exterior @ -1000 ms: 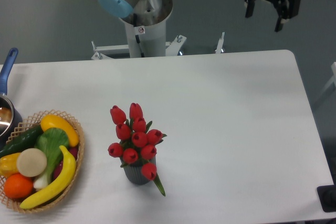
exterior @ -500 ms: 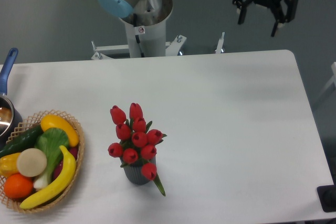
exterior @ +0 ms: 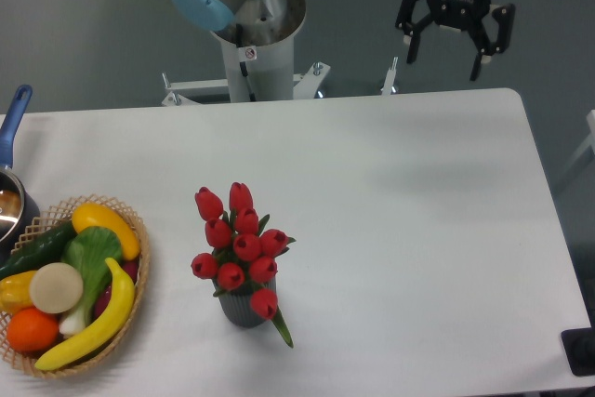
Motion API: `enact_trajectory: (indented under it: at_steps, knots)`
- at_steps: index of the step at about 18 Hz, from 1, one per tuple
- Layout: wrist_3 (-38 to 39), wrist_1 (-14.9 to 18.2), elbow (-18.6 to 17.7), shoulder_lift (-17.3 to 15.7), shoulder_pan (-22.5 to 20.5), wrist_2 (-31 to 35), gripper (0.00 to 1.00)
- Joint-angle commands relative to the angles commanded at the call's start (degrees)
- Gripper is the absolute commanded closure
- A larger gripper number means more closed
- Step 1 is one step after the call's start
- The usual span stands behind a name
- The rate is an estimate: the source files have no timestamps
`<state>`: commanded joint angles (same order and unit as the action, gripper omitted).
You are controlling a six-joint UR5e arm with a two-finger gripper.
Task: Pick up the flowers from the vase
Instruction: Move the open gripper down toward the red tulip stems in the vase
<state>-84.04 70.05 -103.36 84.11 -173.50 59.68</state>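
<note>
A bunch of red tulip flowers (exterior: 238, 246) with green leaves stands upright in a small dark grey ribbed vase (exterior: 244, 309) on the white table, left of centre and near the front. My gripper (exterior: 442, 59) hangs high above the table's far right edge, well away from the flowers. Its two dark fingers are spread wide with nothing between them.
A wicker basket (exterior: 136, 271) of fruit and vegetables sits at the front left. Behind it, a pot with a blue handle (exterior: 14, 118) pokes in from the left edge. The arm's base column (exterior: 256, 39) stands behind the table's far edge.
The gripper has moved left and slightly down along the table's far edge, and has turned so both fingers face the camera more squarely. The flowers and vase have not moved.
</note>
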Motion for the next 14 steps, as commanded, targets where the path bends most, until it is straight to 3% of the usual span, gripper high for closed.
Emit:
enact_trajectory:
  at_steps: [3, 8, 11, 14]
  knots:
    - [1.77, -2.63, -0.26, 1.66, 3.33, -0.87, 0.0]
    - [1.6, -3.6, -0.7, 4.92, 7.56, -8.16, 0.0]
    - [1.69, -8.69, -0.7, 7.03, 9.4, -8.96, 0.0]
    - [1.25, -10.55, -0.53, 9.31, 11.95, -11.24, 0.0]
